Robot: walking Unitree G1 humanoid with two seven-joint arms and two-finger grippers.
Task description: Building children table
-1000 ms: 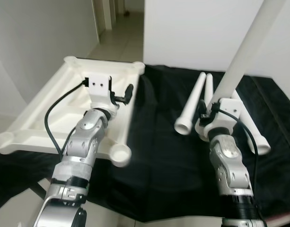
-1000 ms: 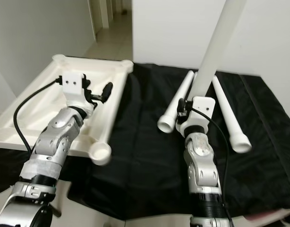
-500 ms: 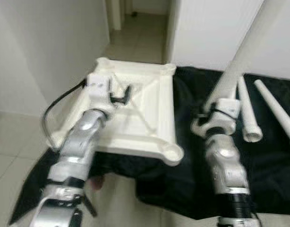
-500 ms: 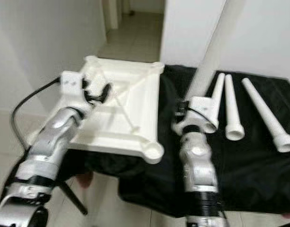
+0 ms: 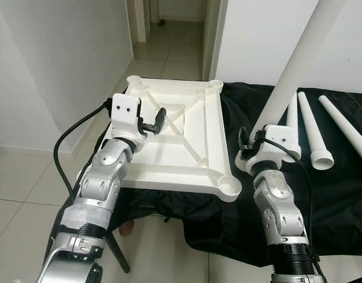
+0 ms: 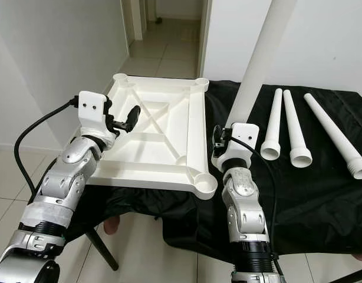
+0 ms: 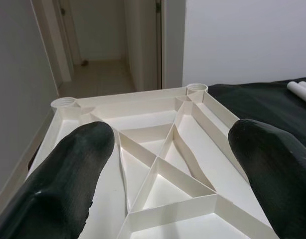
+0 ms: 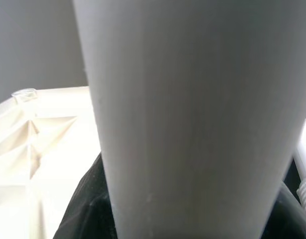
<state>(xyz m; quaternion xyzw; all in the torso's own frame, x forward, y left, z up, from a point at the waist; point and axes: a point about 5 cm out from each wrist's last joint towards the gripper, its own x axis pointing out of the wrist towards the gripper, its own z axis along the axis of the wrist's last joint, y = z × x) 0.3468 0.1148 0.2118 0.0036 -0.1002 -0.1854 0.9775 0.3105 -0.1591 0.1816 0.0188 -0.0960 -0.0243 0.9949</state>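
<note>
1. Left gripper (image 5: 150, 121) spread wide, hovering above the left part of the tabletop (image 5: 187, 153); right gripper (image 6: 231, 154) pinching an upright table leg (image 6: 260, 56) just right of the tabletop's near right corner.
2. White tabletop upside down, ribs up, resting on black cloth (image 6: 299, 194), its left portion also on the cloth.
3. Three loose legs (image 6: 287, 132) lying far right on the cloth, well apart from the tabletop.
4. Tiled floor (image 5: 16, 206) at left, white walls around, open doorway (image 5: 169, 12) beyond.
</note>
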